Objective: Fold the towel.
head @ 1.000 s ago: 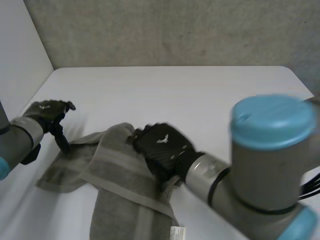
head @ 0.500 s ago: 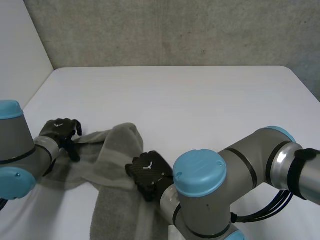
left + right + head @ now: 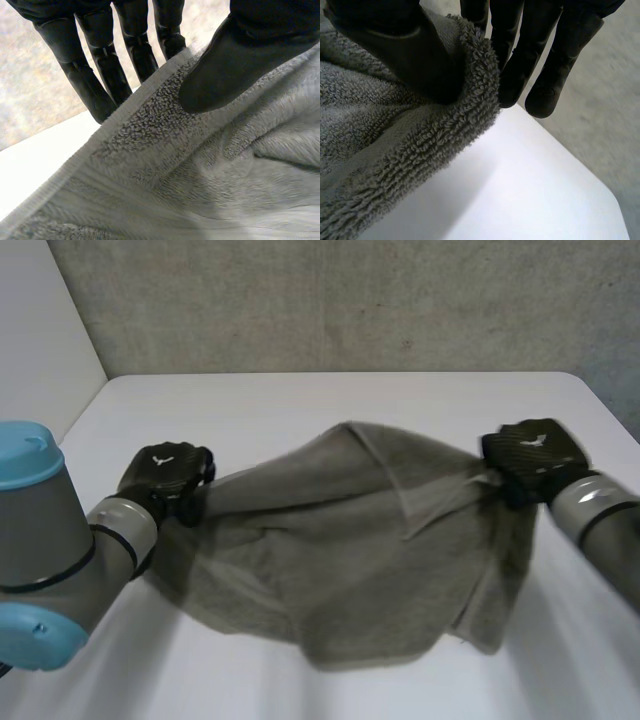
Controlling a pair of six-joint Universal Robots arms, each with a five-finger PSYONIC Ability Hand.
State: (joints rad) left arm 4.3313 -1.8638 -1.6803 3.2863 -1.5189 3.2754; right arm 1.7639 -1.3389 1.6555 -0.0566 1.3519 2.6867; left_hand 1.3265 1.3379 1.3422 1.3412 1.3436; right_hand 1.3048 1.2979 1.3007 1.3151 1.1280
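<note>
Above the white table (image 3: pixel 330 405), the towel (image 3: pixel 350 540), bunched near seven o'clock half a second earlier, was stretched wide, pinched between thumb and fingers at its nine o'clock edge by the left hand (image 3: pixel 165 472) and at three o'clock by the right hand (image 3: pixel 528 452), likely ready for folding.
</note>
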